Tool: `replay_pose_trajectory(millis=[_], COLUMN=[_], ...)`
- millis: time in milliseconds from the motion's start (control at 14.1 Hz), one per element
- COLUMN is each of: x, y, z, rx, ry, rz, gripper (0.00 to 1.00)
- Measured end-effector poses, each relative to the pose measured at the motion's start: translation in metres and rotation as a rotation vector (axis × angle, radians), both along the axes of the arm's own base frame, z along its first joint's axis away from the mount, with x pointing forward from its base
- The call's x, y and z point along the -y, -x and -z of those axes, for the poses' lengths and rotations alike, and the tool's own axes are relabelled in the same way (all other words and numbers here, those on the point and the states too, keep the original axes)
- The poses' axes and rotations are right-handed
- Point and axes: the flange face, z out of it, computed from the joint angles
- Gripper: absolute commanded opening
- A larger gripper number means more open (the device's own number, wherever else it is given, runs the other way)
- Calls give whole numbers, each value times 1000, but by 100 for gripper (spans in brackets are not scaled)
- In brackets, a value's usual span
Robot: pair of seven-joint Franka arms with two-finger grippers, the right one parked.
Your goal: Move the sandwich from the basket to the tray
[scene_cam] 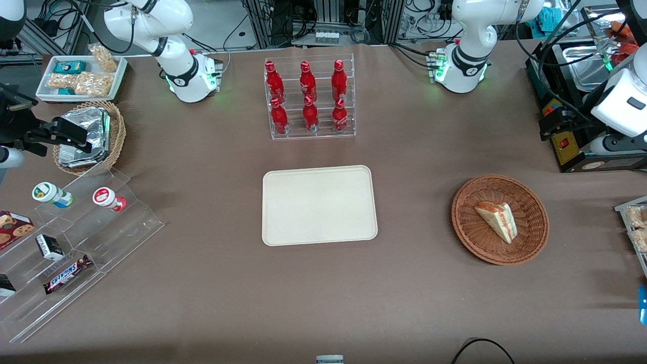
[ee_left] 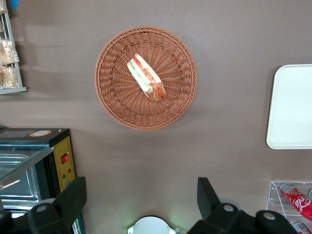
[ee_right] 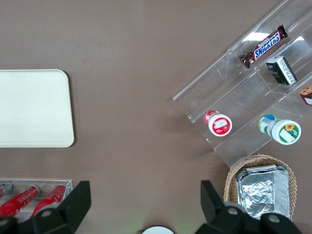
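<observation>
Open-jawed gripper (ee_left: 141, 200) high above sandwich (ee_left: 146, 77), well apart.

The left arm's gripper (ee_left: 141, 200) hangs high above the table, fingers (ee_left: 73, 197) spread wide and holding nothing.

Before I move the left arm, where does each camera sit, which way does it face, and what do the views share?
Front view: raised, facing both arm bases across the table; tray central, basket with sandwich toward the working arm's end.
Left wrist view: on the working arm, looking straight down; the gripper, fingers open, hangs high above bare table beside the basket holding the sandwich.
Right wrist view: on the parked arm, looking down; its own fingers show.
Shared: the tray appears in all three views.
</observation>
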Motion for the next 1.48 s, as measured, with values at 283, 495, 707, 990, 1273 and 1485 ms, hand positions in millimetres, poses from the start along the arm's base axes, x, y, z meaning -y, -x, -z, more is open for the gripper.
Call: replay_pose_trajectory(millis=[283, 495, 707, 990, 1273, 1485], x=[1, 1, -2, -3, -14, -31], y=[0, 0, -1, -1, -6, -17], z=[0, 0, 4, 19, 57, 111], rx=[0, 0, -10, -42, -97, -104], ry=[2, 2, 2, -1, -4, -2], rz=[2, 1, -5, -7, -25, -49], gripper=[100, 100, 100, 100, 100, 100])
